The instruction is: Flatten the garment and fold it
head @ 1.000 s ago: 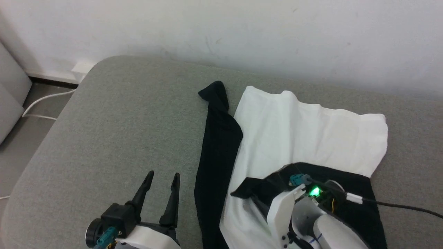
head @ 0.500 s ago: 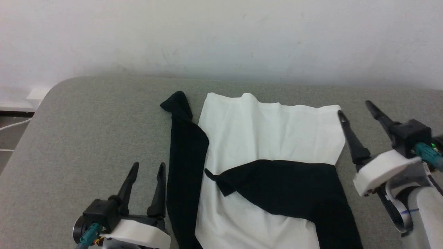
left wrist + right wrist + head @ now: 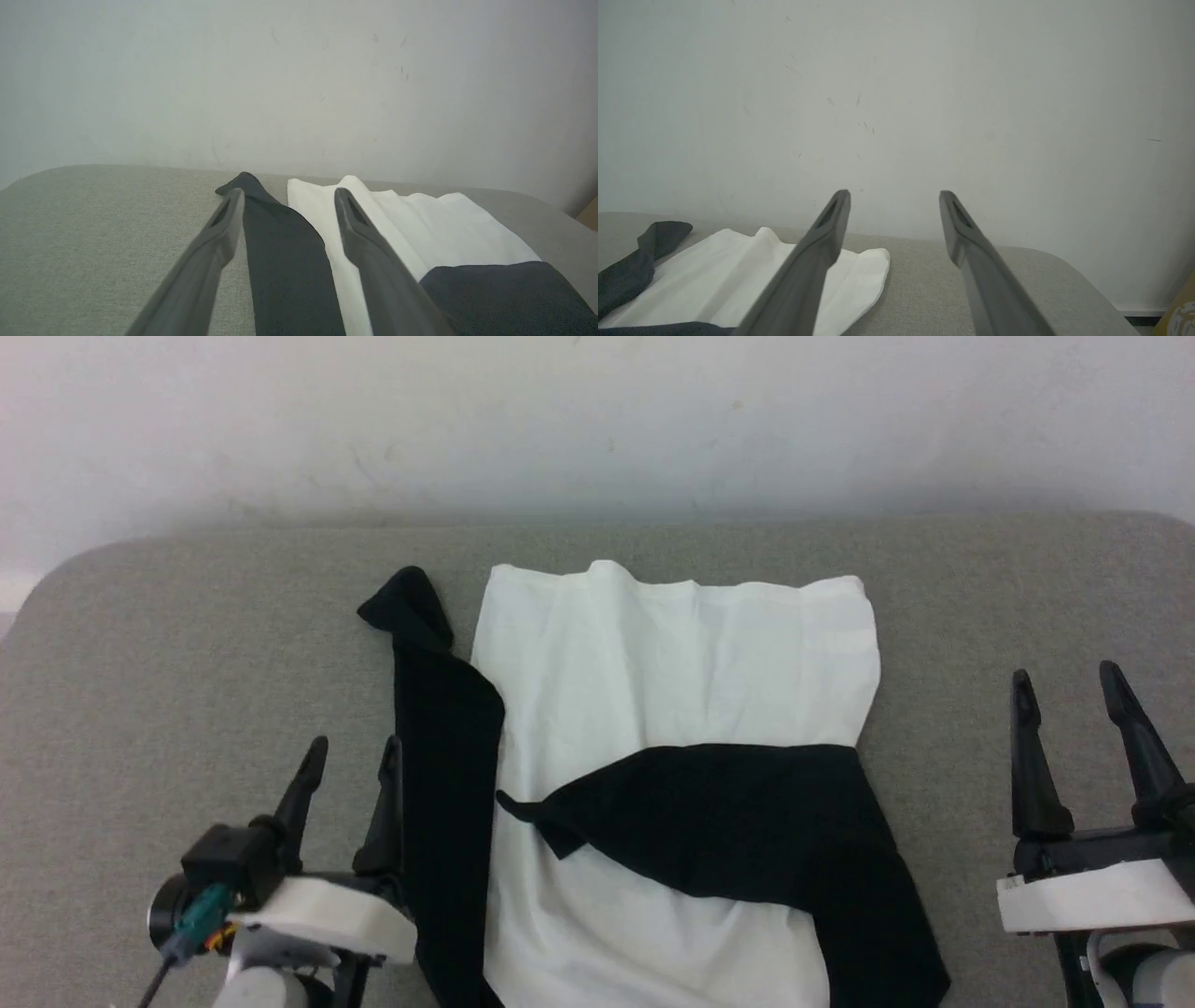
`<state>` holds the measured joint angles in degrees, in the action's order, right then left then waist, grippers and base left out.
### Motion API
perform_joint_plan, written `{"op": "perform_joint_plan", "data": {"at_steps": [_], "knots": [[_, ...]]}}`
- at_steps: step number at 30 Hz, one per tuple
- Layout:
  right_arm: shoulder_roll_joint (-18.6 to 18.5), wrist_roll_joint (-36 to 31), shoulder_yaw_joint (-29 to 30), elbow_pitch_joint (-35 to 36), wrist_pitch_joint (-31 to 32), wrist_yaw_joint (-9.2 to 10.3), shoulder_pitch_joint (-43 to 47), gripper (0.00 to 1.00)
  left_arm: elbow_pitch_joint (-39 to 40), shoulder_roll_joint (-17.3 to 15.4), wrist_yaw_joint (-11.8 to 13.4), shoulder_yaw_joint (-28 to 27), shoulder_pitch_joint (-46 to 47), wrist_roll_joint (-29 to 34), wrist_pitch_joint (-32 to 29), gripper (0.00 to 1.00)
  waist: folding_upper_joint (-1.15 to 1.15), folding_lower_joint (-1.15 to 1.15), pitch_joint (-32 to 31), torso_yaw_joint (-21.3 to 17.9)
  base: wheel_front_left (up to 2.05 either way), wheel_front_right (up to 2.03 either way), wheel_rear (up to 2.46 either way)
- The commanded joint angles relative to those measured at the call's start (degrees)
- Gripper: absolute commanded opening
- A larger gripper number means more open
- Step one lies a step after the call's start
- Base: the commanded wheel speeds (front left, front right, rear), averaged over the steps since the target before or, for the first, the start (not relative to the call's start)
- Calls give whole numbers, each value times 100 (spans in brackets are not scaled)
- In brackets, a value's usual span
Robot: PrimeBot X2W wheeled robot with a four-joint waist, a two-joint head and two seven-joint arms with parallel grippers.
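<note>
While the left gripper (image 3: 355, 747) and right gripper (image 3: 1064, 674) both wait with jaws spread and empty, the unfolded left sleeve (image 3: 446, 756) lies just beside the left one.

Nearest, the left gripper sits at the left edge of the garment (image 3: 672, 663), its inner finger overlapping that sleeve in the head view but well above it; the right gripper stands well apart from the garment's right edge. The sleeve's long axis runs straight, near to far, alongside the white body, whereas the right sleeve (image 3: 738, 817) already crosses it. The garment lies spread on the grey cushion (image 3: 187, 644). Likely the left arm's pick.
</note>
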<state>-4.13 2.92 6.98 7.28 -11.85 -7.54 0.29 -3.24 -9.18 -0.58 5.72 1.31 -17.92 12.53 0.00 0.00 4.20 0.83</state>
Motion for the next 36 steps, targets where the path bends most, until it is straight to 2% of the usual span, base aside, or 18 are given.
{"op": "perform_joint_plan", "data": {"at_steps": [1, 5, 11, 13, 14, 17, 20, 24, 28, 30, 34, 36], "knots": [[40, -44, -18, 66, -33, 5, 22, 100, -122, -170, -71, -14, 323, 56, -183, 100, 0, 0, 356, -295, 0, 0, 0], [80, -38, 32, 226, -36, 5, -56, 100, -559, -493, -215, -72, 1157, -115, -1113, 100, 0, 0, 769, -540, 0, 0, 0], [112, 66, 24, 319, -81, 5, -213, 100, -1507, -1115, -410, -173, 2708, -565, -3185, 100, 0, 0, 1341, -908, 0, 0, 0], [117, 102, 5, 295, -114, 5, -259, 100, -1865, -1247, -392, -295, 3215, -774, -3755, 100, 0, 0, 1484, -1007, 0, 0, 0], [117, 102, 5, 295, -114, 5, -259, 100, -1865, -1247, -392, -295, 3215, -774, -3755, 100, 0, 0, 1484, -1007, 0, 0, 0], [121, 157, -44, 209, -162, 5, -334, 100, -2323, -1426, -324, -383, 3814, -960, -4507, 100, 0, 0, 1660, -1146, 0, 0, 0], [123, 245, -85, 122, -215, 5, -404, 100, -2656, -1480, -168, -473, 4238, -1142, -5110, 100, 0, 0, 1793, -1232, 0, 0, 0], [123, 304, -163, 9, -262, 5, -485, 100, -3043, -1756, 81, -390, 4557, -942, -5555, 100, 0, 0, 1946, -1310, 0, 0, 0], [124, 327, -250, -82, -290, 5, -579, 100, -3385, -1934, 313, -346, 4701, -766, -5682, 100, 0, 0, 2054, -1352, 0, 0, 0], [124, 334, -294, -119, -298, 5, -611, 100, -3536, -1999, 338, -282, 4705, -685, -5705, 100, 0, 0, 2095, -1360, 0, 0, 0], [124, 338, -356, -194, -308, 5, -650, 100, -3745, -1894, 264, -330, 4714, -857, -5714, 100, 0, 0, 2135, -1344, 0, 0, 0], [124, 326, -344, -240, -310, 5, -664, 100, -3784, -1831, 168, -372, 4724, -970, -5636, 0, 0, 0, 2130, -1317, 0, 0, 0]]}}
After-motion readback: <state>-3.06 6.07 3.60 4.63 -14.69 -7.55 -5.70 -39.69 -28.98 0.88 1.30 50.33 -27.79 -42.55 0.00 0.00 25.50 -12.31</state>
